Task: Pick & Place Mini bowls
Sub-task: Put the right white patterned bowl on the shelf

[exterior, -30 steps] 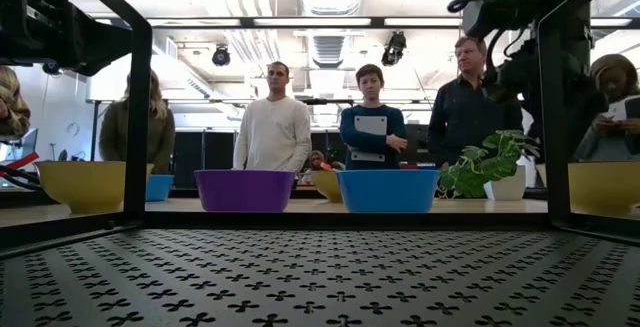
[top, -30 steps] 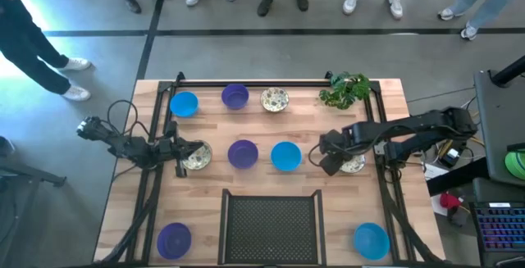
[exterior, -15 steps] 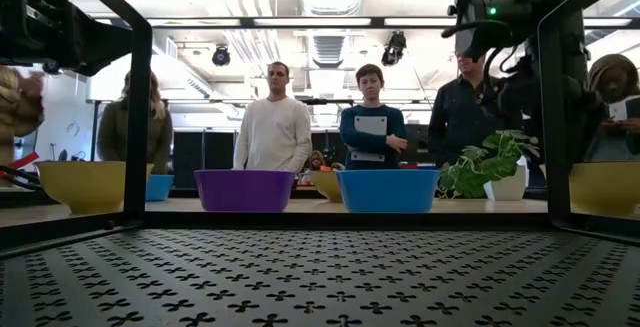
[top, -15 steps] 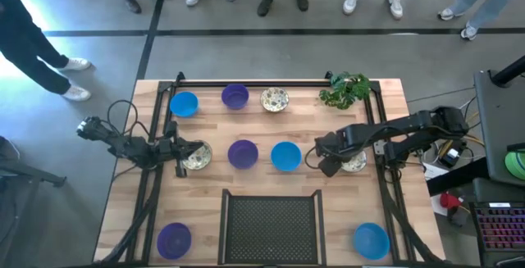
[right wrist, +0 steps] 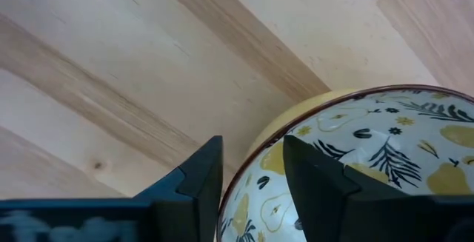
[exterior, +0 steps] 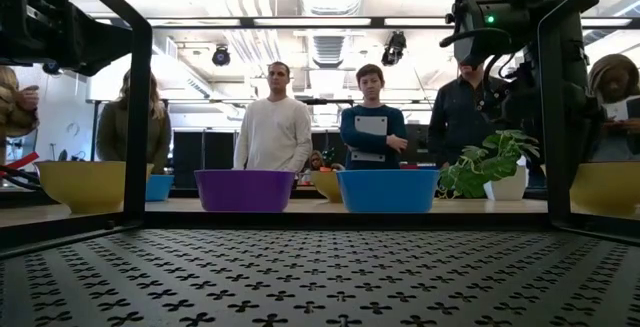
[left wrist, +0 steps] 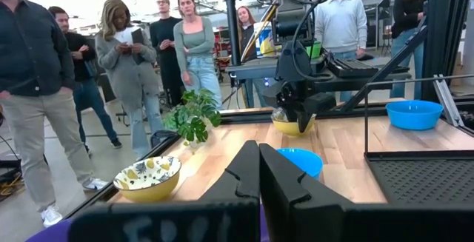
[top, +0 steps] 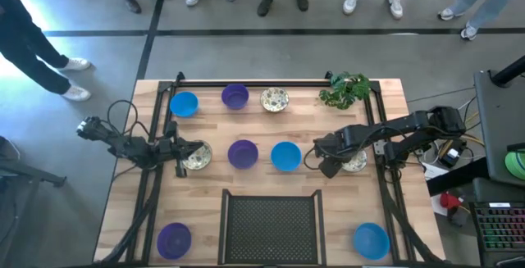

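Observation:
Several mini bowls sit on the wooden table [top: 123, 186]: blue [top: 184, 104], purple [top: 235, 97] and patterned [top: 275, 99] along the far side, then purple [top: 243, 154] and blue [top: 285, 156] in the middle. My right gripper [right wrist: 252, 160] points down, open, over the left rim of a cream patterned bowl [right wrist: 370, 160] at mid right [top: 356, 165]. One finger [right wrist: 196, 172] stands outside the rim and the other [right wrist: 318, 175] over the inside. My left gripper [left wrist: 259, 172] is shut and level beside another patterned bowl [top: 198, 156] at mid left.
A black wire-mesh tray [top: 272, 227] fills the near middle. A purple bowl [top: 174, 239] and a blue bowl [top: 371, 240] sit in the near corners. A leafy plant [top: 344, 90] stands at the far right. Black frame rails [top: 379, 120] border the table, and people stand beyond its far edge.
My right arm has leaned forward. Its gripper has shifted slightly toward the table's left and sunk a little over the patterned bowl's rim. That bowl has shifted slightly to the right; no other bowl has moved.

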